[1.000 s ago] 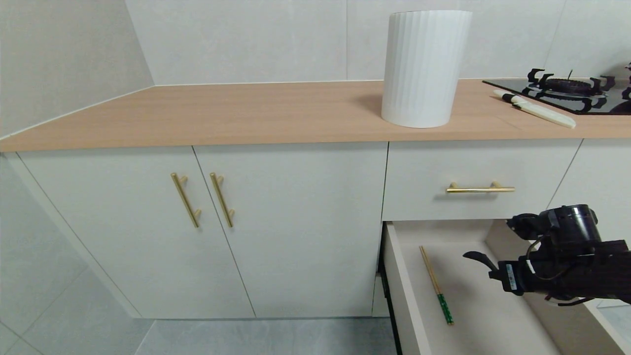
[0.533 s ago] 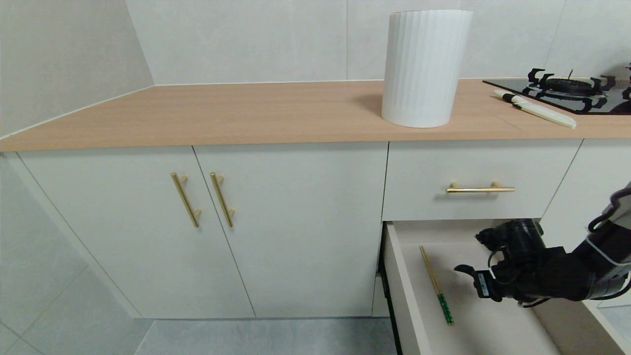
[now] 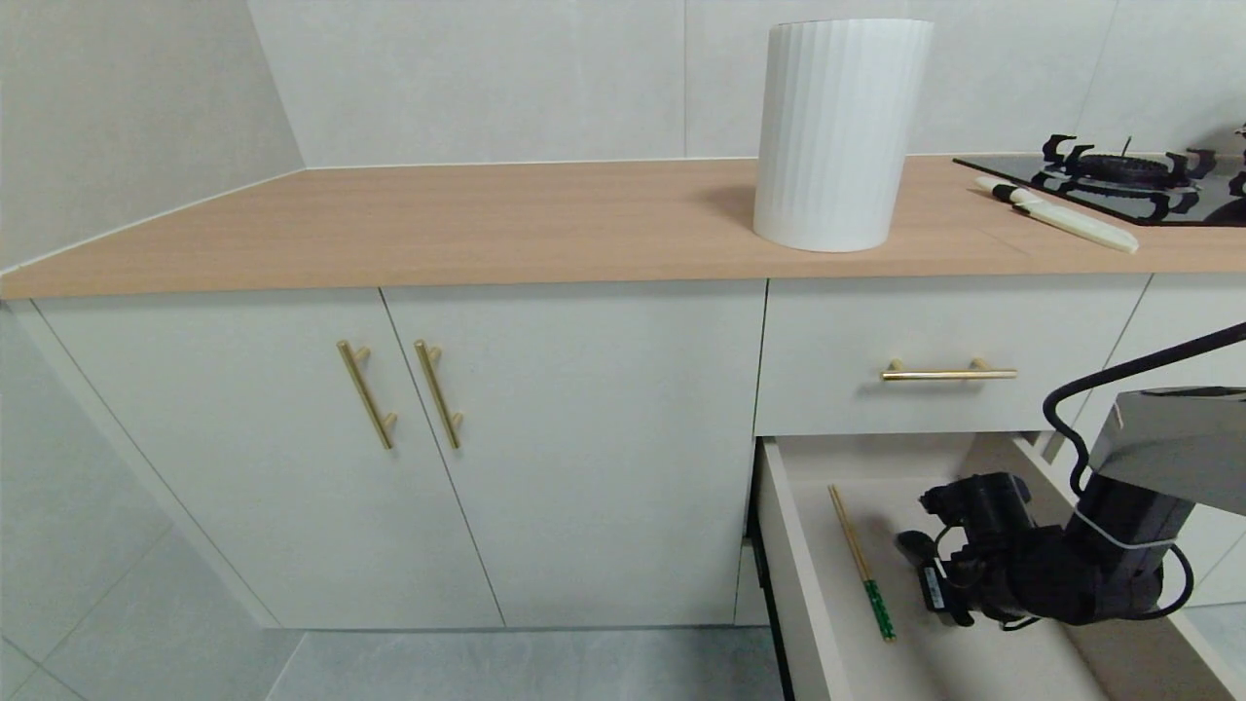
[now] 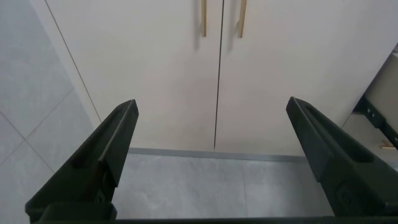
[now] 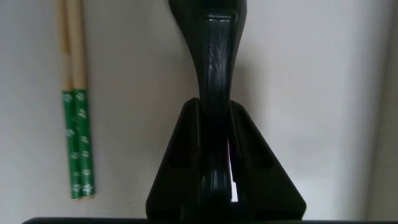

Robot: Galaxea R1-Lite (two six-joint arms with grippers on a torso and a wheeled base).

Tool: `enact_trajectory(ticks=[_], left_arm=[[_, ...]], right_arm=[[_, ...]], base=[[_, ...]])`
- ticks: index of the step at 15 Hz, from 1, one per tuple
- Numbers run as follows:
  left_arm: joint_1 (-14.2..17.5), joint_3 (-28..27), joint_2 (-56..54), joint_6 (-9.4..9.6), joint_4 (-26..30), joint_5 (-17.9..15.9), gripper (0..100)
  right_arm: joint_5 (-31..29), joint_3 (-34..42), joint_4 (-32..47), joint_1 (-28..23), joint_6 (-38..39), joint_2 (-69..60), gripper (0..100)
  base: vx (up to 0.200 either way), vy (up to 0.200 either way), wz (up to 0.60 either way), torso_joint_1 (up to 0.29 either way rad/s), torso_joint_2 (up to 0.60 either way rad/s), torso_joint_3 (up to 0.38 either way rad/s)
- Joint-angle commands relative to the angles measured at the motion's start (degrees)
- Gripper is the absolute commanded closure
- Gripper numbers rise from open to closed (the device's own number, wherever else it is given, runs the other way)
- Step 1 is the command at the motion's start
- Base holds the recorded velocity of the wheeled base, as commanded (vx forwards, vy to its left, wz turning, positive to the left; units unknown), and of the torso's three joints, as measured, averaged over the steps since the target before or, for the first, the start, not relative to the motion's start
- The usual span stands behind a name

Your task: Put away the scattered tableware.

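A pair of wooden chopsticks (image 3: 861, 562) with green ends lies in the open lower drawer (image 3: 793, 574); the chopsticks (image 5: 76, 99) lie beside my right gripper. My right gripper (image 3: 936, 574) is low inside the drawer, to the right of the chopsticks, shut on a black spoon (image 3: 913, 542). In the right wrist view the spoon (image 5: 211, 56) sticks out from between the closed fingers (image 5: 180, 155) over the drawer floor. My left gripper (image 4: 211, 106) hangs open with nothing in it, facing the white cabinet doors (image 4: 217, 68) above the floor.
On the wooden counter (image 3: 487, 219) stand a tall white ribbed cylinder (image 3: 837, 136) and a white knife (image 3: 1056, 214) next to the gas hob (image 3: 1119, 180). A shut drawer with a gold handle (image 3: 949, 373) sits above the open one.
The right arm has dropped and moved left, deeper into the drawer with the black spoon, ending closer to the chopsticks.
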Motion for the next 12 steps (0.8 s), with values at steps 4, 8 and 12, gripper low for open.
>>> enact_trajectory(ticks=[4,8,12], left_arm=[[0.0,-0.1,0.0,-0.02,0.0,0.0,0],[0.0,0.0,0.0,-0.02,0.0,0.0,0],[0.0,0.0,0.0,-0.02,0.0,0.0,0]], right_arm=[[0.0,0.0,-0.1,0.0,0.2,1.0,100],[0.0,0.1,-0.5,0.0,0.4,-0.5,0],[0.2,4.5,0.3,0.7,0.3,-15.6,0]], base=[[0.0,0.0,0.0,0.0,0.0,0.0],[0.0,0.0,0.0,0.0,0.0,0.0],[0.0,0.0,0.0,0.0,0.0,0.0]])
